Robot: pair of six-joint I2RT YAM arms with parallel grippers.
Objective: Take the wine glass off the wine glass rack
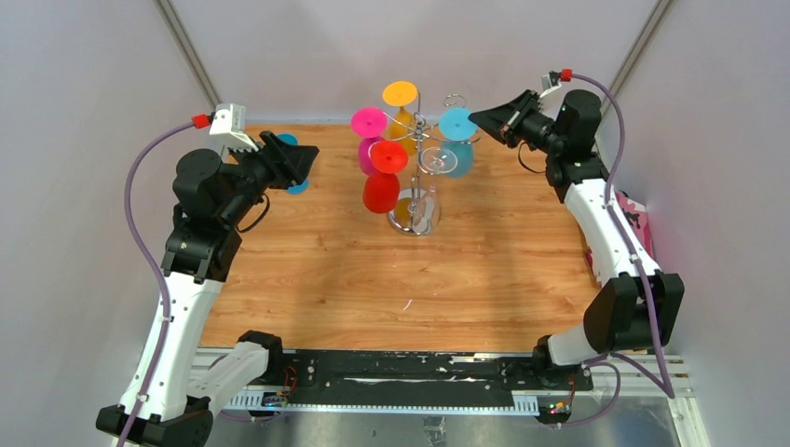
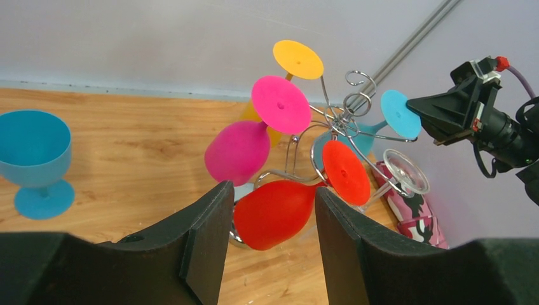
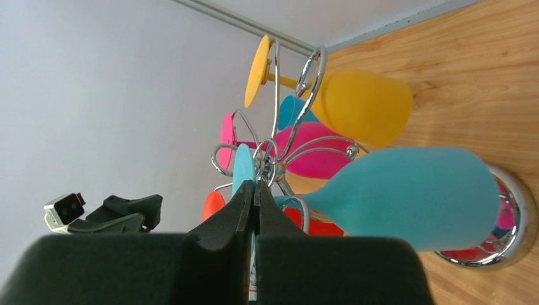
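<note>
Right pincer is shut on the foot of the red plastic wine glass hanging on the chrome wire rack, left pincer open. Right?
Wrong glass: the right pincer is shut on the foot of the turquoise plastic wine glass, not the red plastic wine glass, as the right wrist view shows. It hangs on the chrome wire rack; left pincer open.

Wooden table [image 1: 373, 279], chrome wine glass rack [image 1: 416, 226] standing on its round base at far centre, blue wine glass [image 2: 35, 149] upright at far left, well apart from the rack.
</note>
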